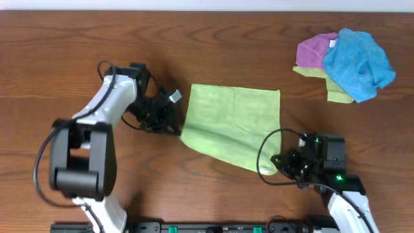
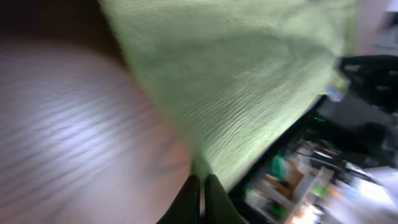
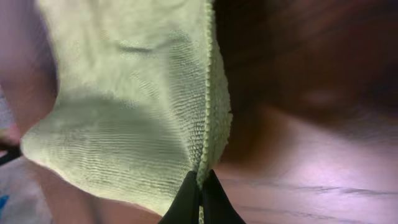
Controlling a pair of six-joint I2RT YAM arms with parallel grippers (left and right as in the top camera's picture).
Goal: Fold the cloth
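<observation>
Left claw (image 1: pixel 177 131) pinches the cloth (image 1: pixel 233 123) at its left corner. Right claw (image 1: pixel 274 166) pinches its lower right corner.

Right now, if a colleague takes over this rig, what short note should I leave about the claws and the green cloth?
Left claw: shut on the near-left corner of the cloth.
Right claw: shut on its near-right corner.
The cloth is spread on the table, apart from the pile with the blue cloth.
Done: both corners gripped.
Left: carry them to the far edge, release.

Lime-green cloth (image 1: pixel 231 123), brown wood-grain table (image 1: pixel 65 45)
</observation>
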